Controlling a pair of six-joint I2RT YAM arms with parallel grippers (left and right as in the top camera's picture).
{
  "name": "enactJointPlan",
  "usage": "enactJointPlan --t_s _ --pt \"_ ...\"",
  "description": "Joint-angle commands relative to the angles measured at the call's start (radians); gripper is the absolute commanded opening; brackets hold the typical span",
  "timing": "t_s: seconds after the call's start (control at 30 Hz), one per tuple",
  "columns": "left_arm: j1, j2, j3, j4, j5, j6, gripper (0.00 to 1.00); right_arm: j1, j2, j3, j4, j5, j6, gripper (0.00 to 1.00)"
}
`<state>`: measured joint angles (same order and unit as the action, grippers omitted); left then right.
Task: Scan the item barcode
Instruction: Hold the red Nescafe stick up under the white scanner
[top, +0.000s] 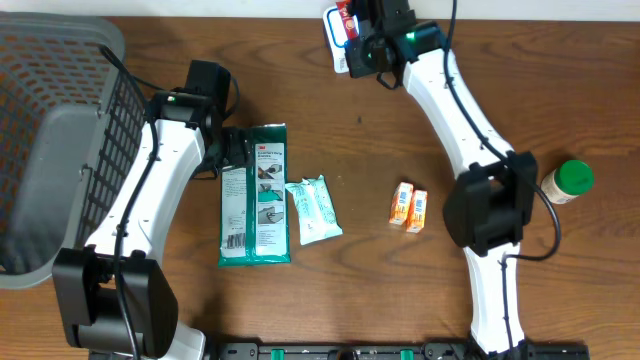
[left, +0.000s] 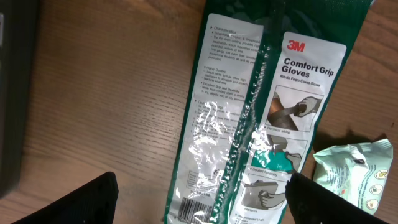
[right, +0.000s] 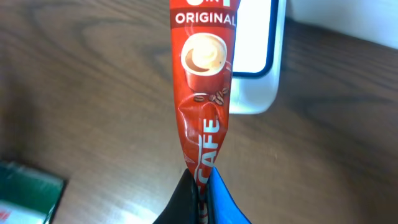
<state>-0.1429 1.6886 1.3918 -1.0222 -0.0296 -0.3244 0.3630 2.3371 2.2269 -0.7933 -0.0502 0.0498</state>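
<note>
My right gripper (top: 368, 48) is at the far edge of the table, shut on the lower end of a red coffee sachet (right: 202, 93) that stands up out of its pinched fingers (right: 202, 186). The sachet (top: 347, 14) is held above a white scanner with a blue rim (right: 255, 62), seen also from above as the scanner (top: 334, 38). My left gripper (top: 238, 150) is open over the top part of a green 3M gloves pack (top: 255, 195). In the left wrist view the open gripper (left: 202, 182) straddles that pack (left: 261, 124), whose barcode (left: 196, 208) faces up.
A grey wire basket (top: 50, 140) fills the left side. A pale green wipes pack (top: 313, 210) lies right of the gloves pack. Two small orange boxes (top: 408, 207) sit mid-table, and a green-capped bottle (top: 568, 182) is at the right edge.
</note>
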Motion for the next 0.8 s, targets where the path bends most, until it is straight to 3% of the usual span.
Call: enactJointPlan --t_s 0.0,0.33,0.5,0.63,0.77 --pt "0.002 -0.003 0.014 -0.005 -0.009 0.002 0.87 -0.005 0.048 0.010 0.035 0.018 -0.031 0.01" --pt "0.002 -0.003 0.014 -0.005 -0.009 0.002 0.87 -0.013 0.081 0.010 0.092 0.017 -0.035 0.01" --pt "0.002 -0.003 0.014 -0.005 -0.009 0.002 0.87 -0.026 0.003 0.012 0.046 -0.049 0.002 0.01" --pt "0.002 -0.003 0.014 -0.006 -0.009 0.002 0.87 -0.043 -0.146 0.012 -0.124 -0.164 0.002 0.01" --pt "0.002 -0.003 0.014 -0.005 -0.009 0.002 0.87 -0.048 -0.293 0.012 -0.367 -0.143 -0.031 0.01"
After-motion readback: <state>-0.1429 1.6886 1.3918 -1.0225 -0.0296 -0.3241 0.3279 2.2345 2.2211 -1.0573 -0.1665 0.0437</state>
